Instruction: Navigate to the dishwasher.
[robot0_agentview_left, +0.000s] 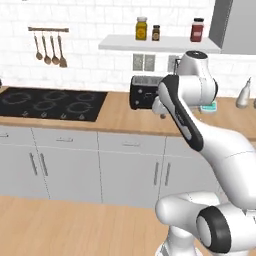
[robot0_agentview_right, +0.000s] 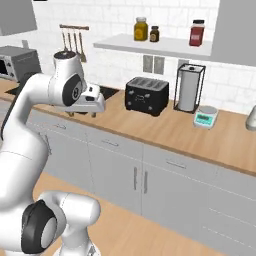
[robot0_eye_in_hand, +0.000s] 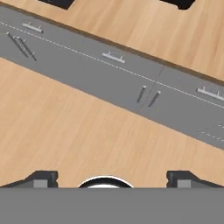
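- Jaws: spread, nothing between them. In the hand view the two dark fingertips (robot0_eye_in_hand: 42, 178) stand far apart at the bottom edge.
- Jaw attitude: pointing down, hanging over the wooden floor in front of the bench (robot0_agentview_right: 165, 127).
- Directly below the jaws: bare floor boards.
- Ahead of the jaws: a band of grey cabinet fronts (robot0_eye_in_hand: 109, 74) crosses the hand view on a slant. It carries small bar handles on the drawers and paired handles on the doors.
- Beyond that band: the wooden bench top.
- Dishwasher: cannot be told apart from the fronts under the bench. Those near the jaws are light grey with small handles. Faint dashed outlines mark a front well off to the right of the jaws, too unclear to identify.
- Toaster (robot0_agentview_right: 146, 95): black, on the bench, near the jaws, to their right and further back.
- Hob (robot0_agentview_left: 52, 103): black, set in the bench, well to the left of the jaws.
- Paper towel stand (robot0_agentview_right: 189, 89) and a small scale (robot0_agentview_right: 205, 117): on the bench, beyond the toaster from the jaws.
- Wall shelf (robot0_agentview_right: 150, 46): above and behind the jaws, carrying three jars.
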